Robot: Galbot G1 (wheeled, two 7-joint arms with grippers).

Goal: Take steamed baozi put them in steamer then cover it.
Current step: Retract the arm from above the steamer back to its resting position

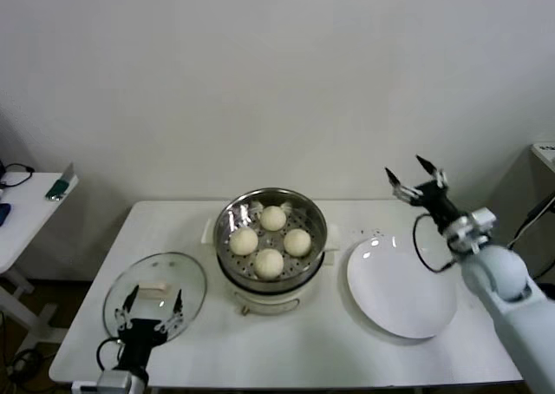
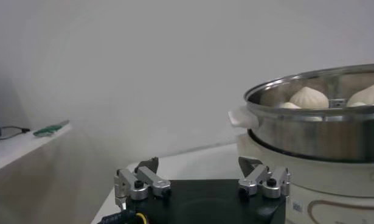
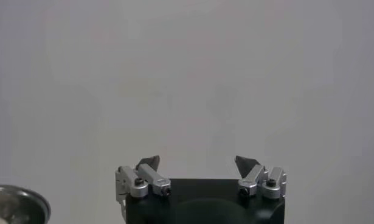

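Head view first: a white table (image 1: pixel 286 346) stands against a pale wall, and on it the steamer (image 1: pixel 271 277) sits near the middle, its lid off. Four steamed baozi (image 1: pixel 270 263) rest on the perforated tray inside, set in a rough diamond, close together. The cover (image 1: pixel 154 290), clear glass with a cream bar handle, lies flat on the table to the robot's left of the steamer, near the front edge. The left gripper (image 1: pixel 153 305) hangs over the cover's near rim with its fingers spread wide and nothing between them; whether they touch the glass I cannot tell. On the other side of the steamer lies a bare white plate (image 1: pixel 401 285). The right gripper (image 1: pixel 416 174) is raised above the table's far right part, beyond the plate, jaws wide apart and empty. A small side table (image 1: pixel 26 212) stands off to the left.

Left wrist view: the left gripper (image 2: pixel 202 176) shows both fingers parted, nothing held. Off to the right rises the steamer (image 2: pixel 314 131) on its white base, with the tops of the baozi (image 2: pixel 308 97) showing over the steel rim.

Right wrist view: the right gripper (image 3: pixel 202 173) faces the blank wall, fingers apart and empty. A bit of the steamer's rim (image 3: pixel 19 204) shows at one corner.
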